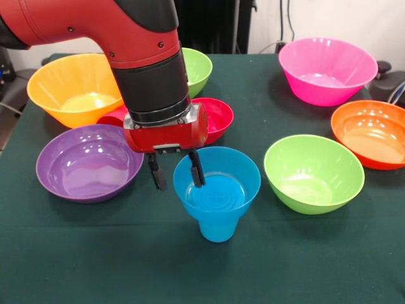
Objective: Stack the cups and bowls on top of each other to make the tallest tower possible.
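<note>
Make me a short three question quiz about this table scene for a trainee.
1. True or false: the small blue bowl sits on top of the sky-blue cup.
2. Which bowl lies directly beside the purple bowl, farther back? A) pink B) yellow-orange C) orange
3. Fill in: one finger of the end effector reaches inside the ___ bowl, the other stays outside its rim.

Key: 1 true. 2 B, the yellow-orange bowl. 3 blue.

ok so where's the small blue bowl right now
In the front view, the small blue bowl sits on the sky-blue cup near the table's front middle, between the purple bowl and a green bowl.
</note>
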Available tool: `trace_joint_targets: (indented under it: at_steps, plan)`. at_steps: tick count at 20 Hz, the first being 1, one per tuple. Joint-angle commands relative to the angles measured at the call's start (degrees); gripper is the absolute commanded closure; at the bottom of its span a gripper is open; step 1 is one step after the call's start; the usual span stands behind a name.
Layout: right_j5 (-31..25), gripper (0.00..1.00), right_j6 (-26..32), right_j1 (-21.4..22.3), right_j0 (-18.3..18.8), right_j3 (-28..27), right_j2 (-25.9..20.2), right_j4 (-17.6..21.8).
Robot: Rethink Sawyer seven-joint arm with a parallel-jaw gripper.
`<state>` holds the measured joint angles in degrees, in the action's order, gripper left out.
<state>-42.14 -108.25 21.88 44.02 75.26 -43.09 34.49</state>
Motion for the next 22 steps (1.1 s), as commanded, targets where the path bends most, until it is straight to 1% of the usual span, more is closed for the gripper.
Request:
trace_joint_targets:
  at_steps: [1,11,17,22]
  plan:
    - [1.1,0.00,9.4,0.1,-2.0,2.5,1.9,3.8]
    - [2.0,0.00,10.0,-0.2,-1.5,2.3,1.3,3.8]
    - [2.3,0.00,9.9,0.6,-1.1,3.0,0.8,3.5]
    - [0.7,0.00,9.8,2.5,-0.7,3.9,-0.1,1.8]
